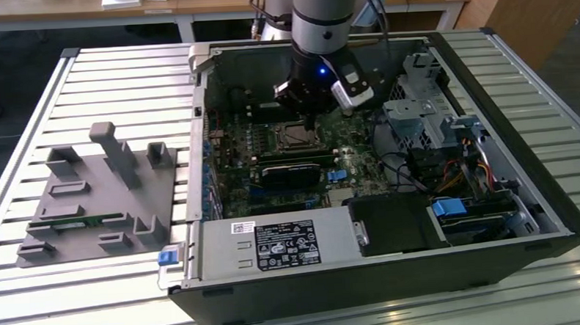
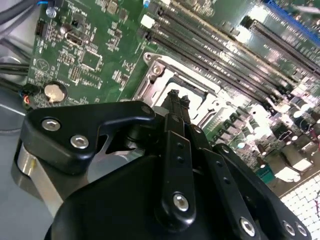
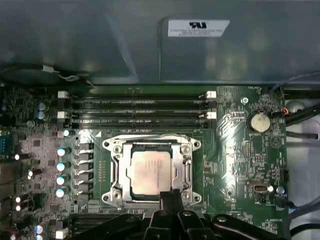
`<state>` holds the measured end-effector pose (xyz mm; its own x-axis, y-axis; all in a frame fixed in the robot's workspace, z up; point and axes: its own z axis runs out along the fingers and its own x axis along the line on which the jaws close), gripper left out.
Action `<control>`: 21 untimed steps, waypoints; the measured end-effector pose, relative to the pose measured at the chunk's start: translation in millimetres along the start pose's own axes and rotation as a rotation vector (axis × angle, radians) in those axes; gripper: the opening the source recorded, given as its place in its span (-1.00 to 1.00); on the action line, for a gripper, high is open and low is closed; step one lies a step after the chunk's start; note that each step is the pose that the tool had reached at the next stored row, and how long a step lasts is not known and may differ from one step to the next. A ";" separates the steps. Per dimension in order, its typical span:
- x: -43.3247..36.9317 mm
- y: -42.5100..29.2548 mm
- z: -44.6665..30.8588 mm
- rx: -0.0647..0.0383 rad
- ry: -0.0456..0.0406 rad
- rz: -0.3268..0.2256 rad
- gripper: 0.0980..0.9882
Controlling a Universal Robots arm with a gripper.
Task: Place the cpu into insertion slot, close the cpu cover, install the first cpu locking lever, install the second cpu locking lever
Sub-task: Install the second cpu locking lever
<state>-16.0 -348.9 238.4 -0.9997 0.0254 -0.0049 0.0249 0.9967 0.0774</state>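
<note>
Item: cpu (image 3: 148, 172), grey-brown top, seated in the motherboard (image 3: 240, 145) socket with the cpu cover (image 3: 150, 145) framing it and apparently folded down. Gripper (image 3: 171, 196), fingers drawn narrow with nothing between them, poised at one edge of the socket in both wrist views. We judge the lever stage is at hand: we press squarely beside the frame, slow and vertical, clear of the memory slots (image 3: 137, 107).

In the first wrist view the hand (image 3: 170, 200) covers one edge of the cpu (image 3: 147, 171) and cover (image 3: 186, 170), and the picture's edge cuts off its body. In the second wrist view its black body (image 2: 165, 200) hides part of the socket (image 2: 172, 82). Its fingers are shut.
</note>
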 end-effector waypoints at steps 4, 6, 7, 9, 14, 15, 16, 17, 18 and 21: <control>-0.3 -5.5 1.5 -0.001 0.0034 0.000 -0.98; -0.4 -10.2 2.0 -0.002 0.0035 0.000 -0.98; -0.4 -11.9 2.1 -0.003 0.0035 0.000 -0.98; -0.5 -15.4 2.5 -0.003 0.0036 0.000 -0.98; 3.4 -20.2 3.5 -0.004 0.0036 0.000 -0.98; 5.7 -20.5 3.7 -0.004 0.0035 0.000 -0.98; 8.6 -20.8 3.8 -0.004 0.0035 0.000 -0.98; 11.8 -21.2 3.9 -0.004 0.0035 0.000 -0.98; 14.9 -21.6 3.9 -0.004 0.0035 0.000 -0.98; 23.3 -23.4 3.7 -0.004 0.0035 0.000 -0.98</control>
<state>-39.9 -371.3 232.7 -0.9997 0.0254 -0.0013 0.0252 0.9964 0.0810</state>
